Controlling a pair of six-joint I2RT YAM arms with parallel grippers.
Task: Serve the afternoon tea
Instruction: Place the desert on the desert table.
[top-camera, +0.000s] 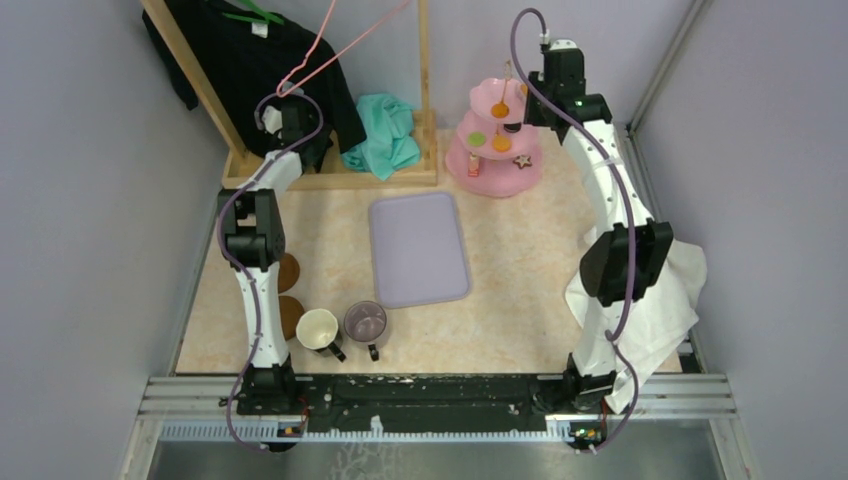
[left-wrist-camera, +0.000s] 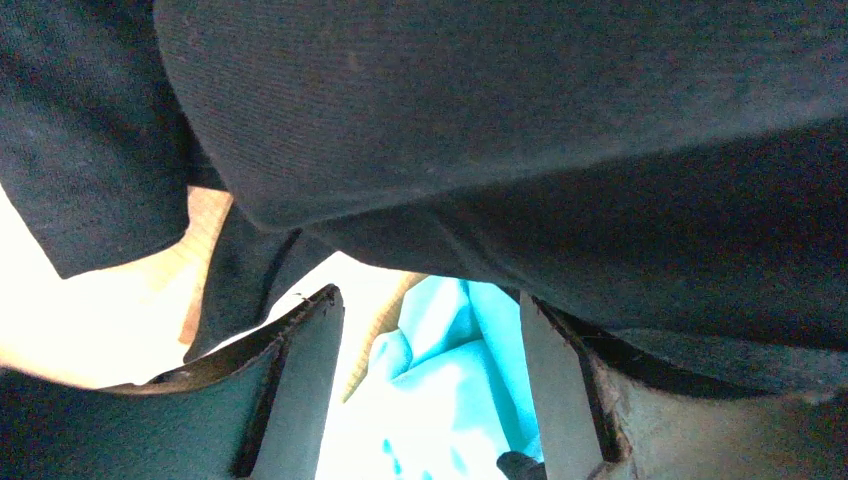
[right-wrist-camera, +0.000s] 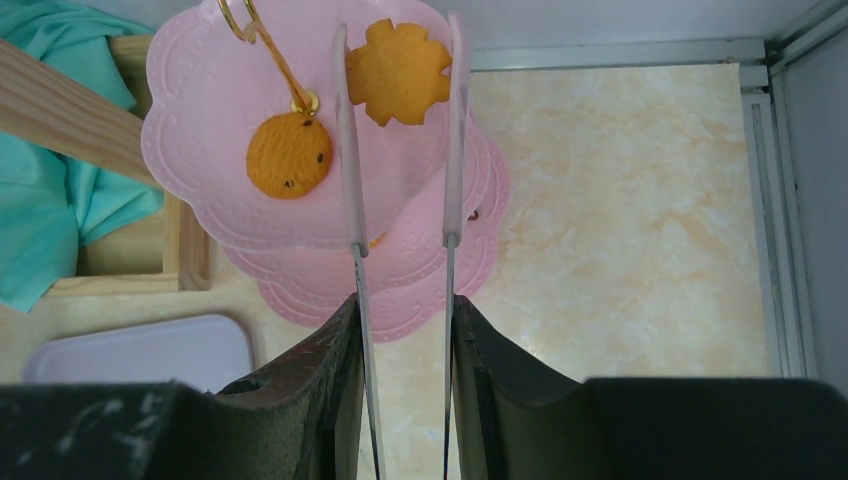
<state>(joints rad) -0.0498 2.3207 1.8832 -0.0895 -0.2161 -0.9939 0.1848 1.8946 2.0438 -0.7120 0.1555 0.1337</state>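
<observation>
The pink three-tier stand (top-camera: 470, 160) stands at the back right with orange (top-camera: 498, 109), green (top-camera: 477, 138) and star (top-camera: 521, 160) sweets. My right gripper (right-wrist-camera: 400, 300) is above it, shut on thin metal tongs (right-wrist-camera: 347, 150). The tong tips flank an orange flower cookie (right-wrist-camera: 398, 72) on the top tier (right-wrist-camera: 190, 150), beside a round cookie (right-wrist-camera: 289, 153). The cream mug (top-camera: 317, 328) and the purple mug (top-camera: 366, 322) stand near the front left by two brown coasters (top-camera: 288, 272). My left gripper (left-wrist-camera: 430, 300) is open and empty under a black garment (left-wrist-camera: 500, 120).
A lilac tray (top-camera: 418, 248) lies in the middle of the table. A wooden rack (top-camera: 330, 178) with the black garment and a teal cloth (top-camera: 385, 135) stands at the back left. A white towel (top-camera: 660, 300) hangs by the right arm. Walls close both sides.
</observation>
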